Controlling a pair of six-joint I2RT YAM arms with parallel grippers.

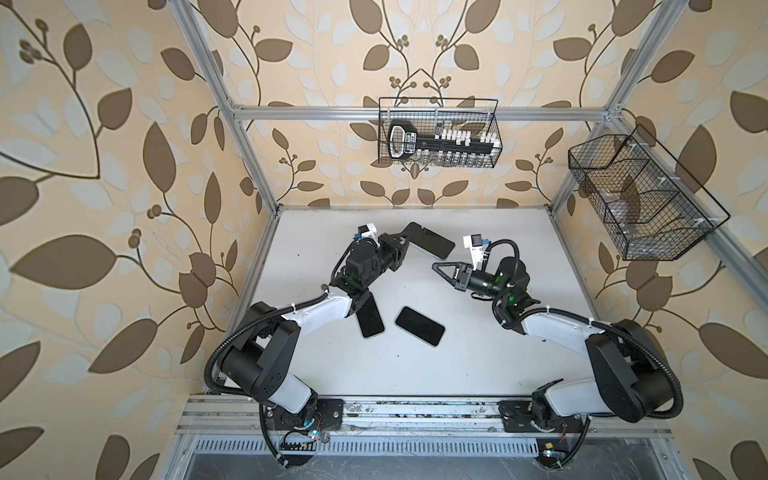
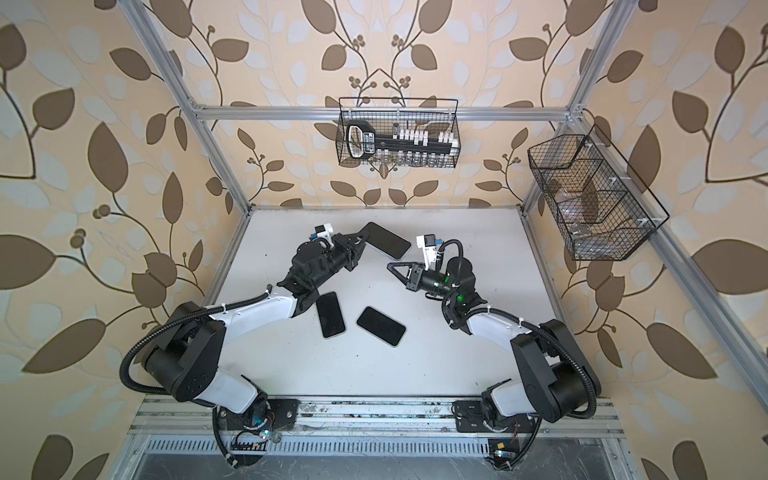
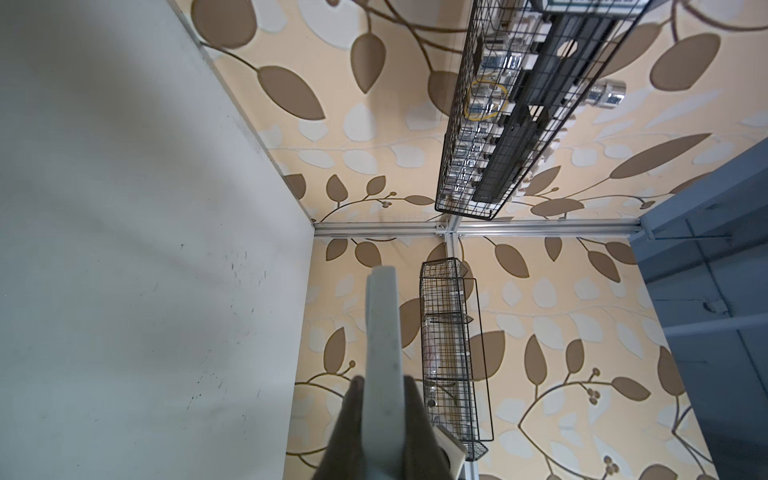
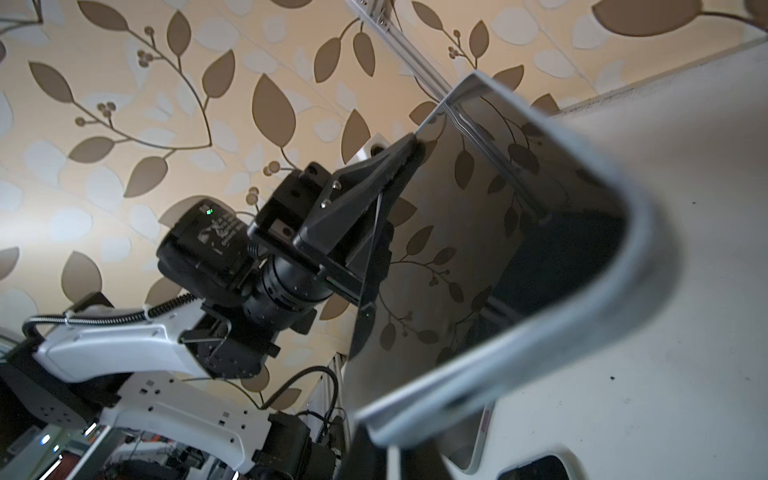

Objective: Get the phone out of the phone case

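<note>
The phone [image 1: 432, 242] [image 2: 388, 240] has a dark glossy screen and sits in a pale grey phone case. It is held up off the white table at the back middle, tilted. My left gripper [image 1: 405, 242] [image 2: 360, 240] is shut on one end of it. In the left wrist view the case's pale edge [image 3: 382, 324] runs out from between the two dark fingers [image 3: 415, 415]. The right wrist view shows the mirror-like screen [image 4: 478, 232] inside the case rim [image 4: 648, 249], with the left gripper [image 4: 411, 145] on its far end. My right gripper [image 1: 435, 265] [image 2: 389, 266] is shut and empty, just right of and below the phone.
Two more dark-screened phones [image 1: 370, 319] [image 1: 419, 326] lie flat on the table [image 1: 498, 353] near the left arm's forearm. A wire basket [image 1: 438, 133] with a tool set hangs on the back wall. Another wire basket [image 1: 640, 199] hangs on the right wall.
</note>
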